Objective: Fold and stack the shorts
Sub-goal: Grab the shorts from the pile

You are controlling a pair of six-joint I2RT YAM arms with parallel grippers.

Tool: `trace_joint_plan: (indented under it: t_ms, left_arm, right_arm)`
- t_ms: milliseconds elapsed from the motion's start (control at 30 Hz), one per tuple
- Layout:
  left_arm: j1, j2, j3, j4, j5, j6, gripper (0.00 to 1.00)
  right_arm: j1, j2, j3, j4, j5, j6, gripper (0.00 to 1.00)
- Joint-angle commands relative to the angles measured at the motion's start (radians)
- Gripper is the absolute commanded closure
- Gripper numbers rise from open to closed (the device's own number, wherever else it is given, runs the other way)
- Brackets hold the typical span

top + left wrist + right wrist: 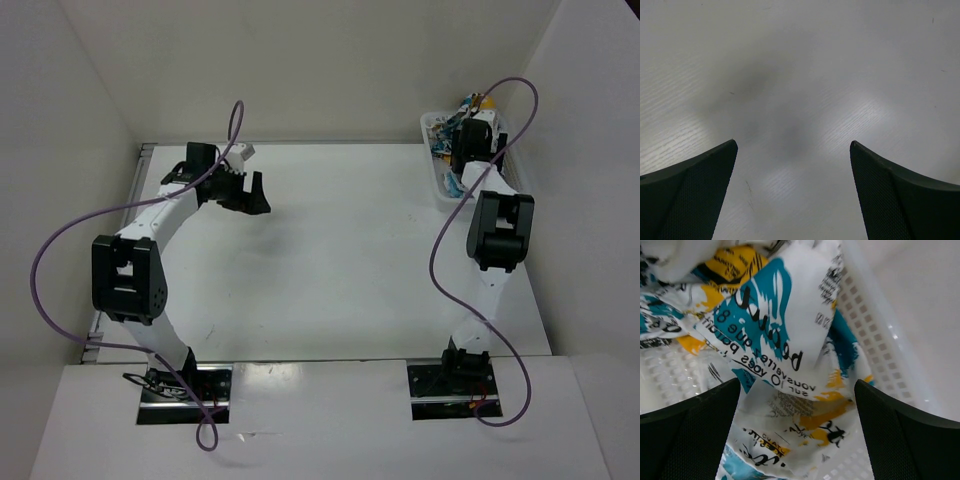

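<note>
White worktop sits under your left tool, spread wide, while your right tool, also wide, hangs over the shorts crumpled in the mesh basket at far right; they look soft, light and floppy, so pinch a raised fold.
</note>
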Motion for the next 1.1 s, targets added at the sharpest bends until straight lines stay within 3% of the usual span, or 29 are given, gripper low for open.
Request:
trace_joint_plan:
  t_ms: [0, 133, 267, 300, 367, 400, 433, 633, 900, 1067]
  left_arm:
    - [0.000, 0.018, 0.015, -0.015, 0.005, 0.004, 0.00]
    - [-0.021, 0.027, -0.005, -0.015, -0.004, 0.004, 0.00]
    - [-0.043, 0.027, -0.028, -0.005, 0.045, 0.004, 0.00]
    - [-0.043, 0.027, -0.037, -0.005, 0.054, 0.004, 0.00]
    - [-0.043, 0.027, -0.037, -0.005, 0.054, 0.004, 0.00]
    - [-0.043, 0.016, -0.037, -0.005, 0.035, 0.004, 0.00]
    - [-0.043, 0.016, -0.046, -0.005, 0.024, 0.004, 0.00]
    - [-0.043, -0.019, -0.055, 0.005, 0.001, 0.004, 0.00]
    - [-0.043, -0.140, -0.055, 0.024, -0.019, 0.004, 0.00]
    - [-0.043, -0.261, -0.055, 0.035, -0.050, 0.004, 0.00]
  right_arm:
    - [-0.006, 0.057, 0.063, 0.035, 0.030, 0.037, 0.00]
    - [-0.017, 0.079, 0.063, -0.006, -0.005, 0.037, 0.04]
    - [-0.017, 0.088, 0.042, -0.041, -0.073, 0.048, 0.37]
    - [-0.017, 0.088, 0.042, -0.041, -0.082, 0.048, 0.54]
    - [-0.017, 0.088, 0.021, -0.041, -0.082, 0.048, 0.74]
    - [-0.017, 0.088, 0.020, -0.031, -0.064, 0.048, 0.93]
    - [-0.017, 0.088, 0.020, -0.018, -0.045, 0.048, 1.00]
    - [-0.017, 0.007, 0.128, -0.049, -0.076, 0.061, 1.00]
    - [-0.017, -0.260, 0.365, -0.193, -0.231, 0.149, 1.00]
    - [0.070, -0.398, 0.529, -0.221, -0.294, 0.126, 1.00]
